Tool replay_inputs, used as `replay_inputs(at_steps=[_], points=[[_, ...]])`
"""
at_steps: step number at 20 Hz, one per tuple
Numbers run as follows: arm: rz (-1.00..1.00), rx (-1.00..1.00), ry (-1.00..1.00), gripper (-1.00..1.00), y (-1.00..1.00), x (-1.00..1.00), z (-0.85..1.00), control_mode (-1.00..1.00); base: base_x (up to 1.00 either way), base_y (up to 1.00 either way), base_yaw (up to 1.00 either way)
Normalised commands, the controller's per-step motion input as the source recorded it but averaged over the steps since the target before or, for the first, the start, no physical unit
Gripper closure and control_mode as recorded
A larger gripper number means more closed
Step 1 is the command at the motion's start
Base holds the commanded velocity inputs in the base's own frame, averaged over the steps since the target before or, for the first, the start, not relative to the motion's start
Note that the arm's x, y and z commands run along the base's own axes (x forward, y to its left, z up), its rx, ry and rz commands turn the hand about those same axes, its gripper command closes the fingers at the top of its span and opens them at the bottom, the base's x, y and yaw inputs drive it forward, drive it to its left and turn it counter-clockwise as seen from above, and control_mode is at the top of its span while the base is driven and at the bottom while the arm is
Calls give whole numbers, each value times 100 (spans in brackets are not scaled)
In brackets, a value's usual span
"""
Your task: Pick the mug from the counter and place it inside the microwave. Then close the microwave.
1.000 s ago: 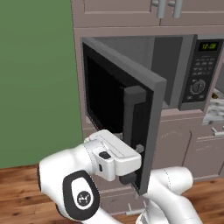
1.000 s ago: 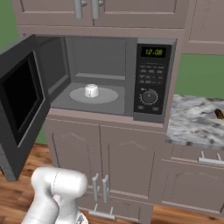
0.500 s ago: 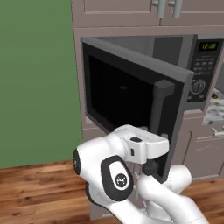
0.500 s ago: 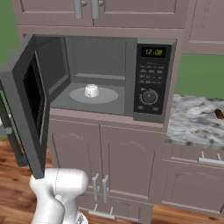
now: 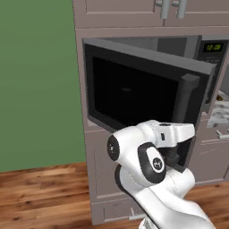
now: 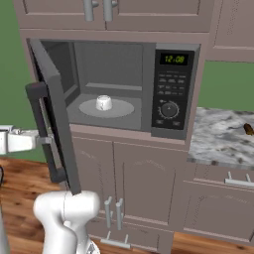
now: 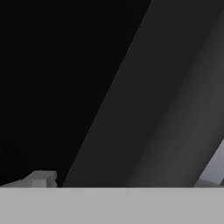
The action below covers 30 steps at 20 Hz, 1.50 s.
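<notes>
The mug (image 6: 103, 102) sits inside the microwave (image 6: 149, 89), on the round glass plate in the middle. So the first part of the job looks done. The step in hand is closing the door.

The door (image 6: 54, 114) is partly shut. In the right base view it stands out from the left side of the microwave, swung toward the front, with its long dark handle (image 6: 42, 130) on the near edge. In the left base view the dark glass of the door faces the camera and hides the inside.

The gripper (image 5: 175, 152) is down by the door, close to its outer face near the handle. Its jaws are spread wide and hold nothing. In the hand view the door's dark face is very close up, with one small grey fingertip (image 7: 41, 178) low on the left.

Next, I think the arm has to push the door toward the microwave until it lies flat against the front. The push should stay on the door's outer face. The open fingers could catch on the handle, so that is the thing to watch.

The tabletop (image 6: 223, 139) is off to the right, with a small brown thing (image 6: 248, 129) on it.
</notes>
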Motion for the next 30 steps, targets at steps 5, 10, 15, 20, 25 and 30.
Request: replay_inputs(at_steps=[5, 10, 15, 20, 25, 30], points=[[13, 1, 12, -100, -46, 56, 0, -100, 0, 0, 0], [17, 11, 6, -100, -39, 69, 0, -100, 0, 0, 0], [14, 22, 1, -100, -41, 79, 0, -100, 0, 0, 0], [14, 18, 0, -100, -37, 77, 0, -100, 0, 0, 0], [14, 16, 0, -100, -34, 64, 0, -100, 0, 0, 0], [13, 13, 0, -100, -32, 44, 0, -100, 0, 0, 0]])
